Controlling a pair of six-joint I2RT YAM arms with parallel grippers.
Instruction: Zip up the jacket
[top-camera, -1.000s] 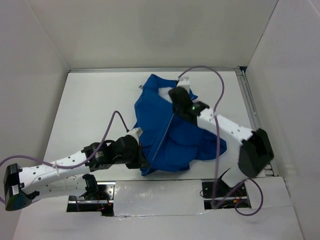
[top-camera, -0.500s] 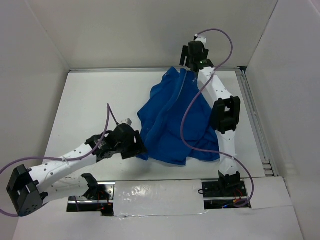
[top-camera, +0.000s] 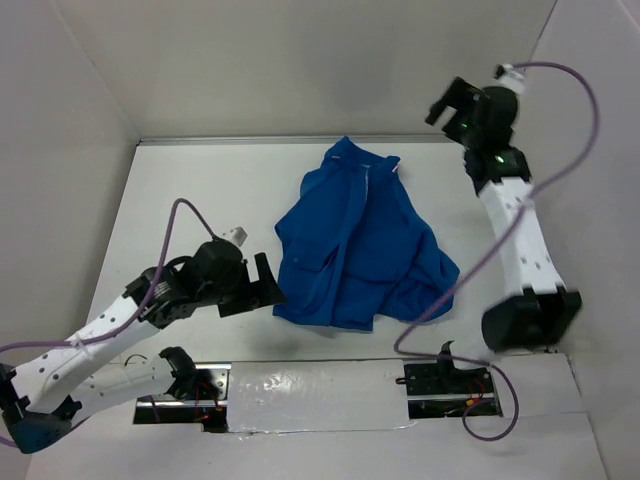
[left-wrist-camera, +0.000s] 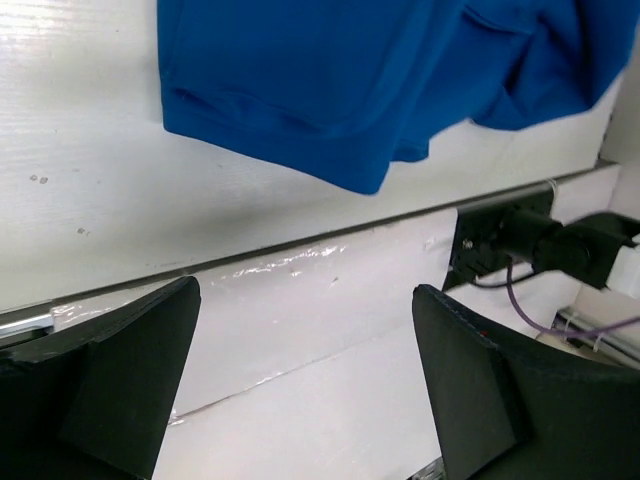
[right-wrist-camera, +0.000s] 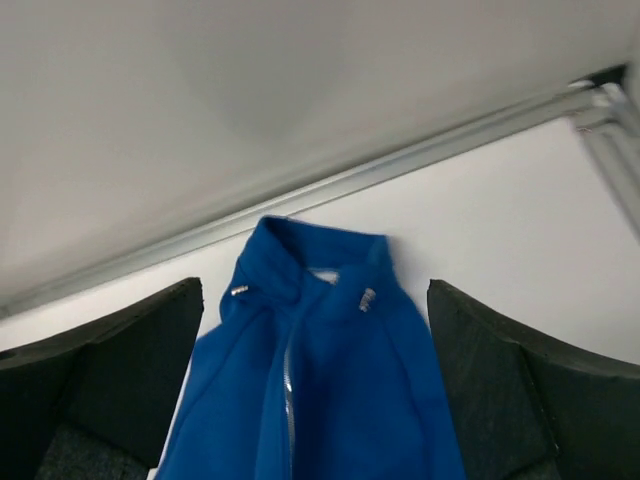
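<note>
The blue jacket (top-camera: 355, 240) lies on the white table, collar (top-camera: 350, 155) toward the back wall and hem toward the arms. Its zipper (right-wrist-camera: 288, 390) runs down the front, the two sides lying together near the collar. My left gripper (top-camera: 262, 285) is open just left of the hem's near corner, apart from the cloth; in the left wrist view the hem (left-wrist-camera: 300, 80) lies beyond the empty fingers of that gripper (left-wrist-camera: 305, 300). My right gripper (top-camera: 445, 100) hangs open, raised high at the back right. Through its wrist camera, the right gripper (right-wrist-camera: 315, 300) frames the collar (right-wrist-camera: 310, 250) far below.
White enclosure walls (top-camera: 90, 120) close in the table on three sides. A metal rail (top-camera: 250, 140) runs along the back edge and another (top-camera: 500, 220) along the right. The arm bases (top-camera: 450, 380) sit at the near edge, and purple cables (top-camera: 430, 310) loop over the jacket's right side.
Both grippers opened and let go of the jacket. The right arm swung up and back to the right; the left gripper drew back to the left. The jacket settled flat on the table.
</note>
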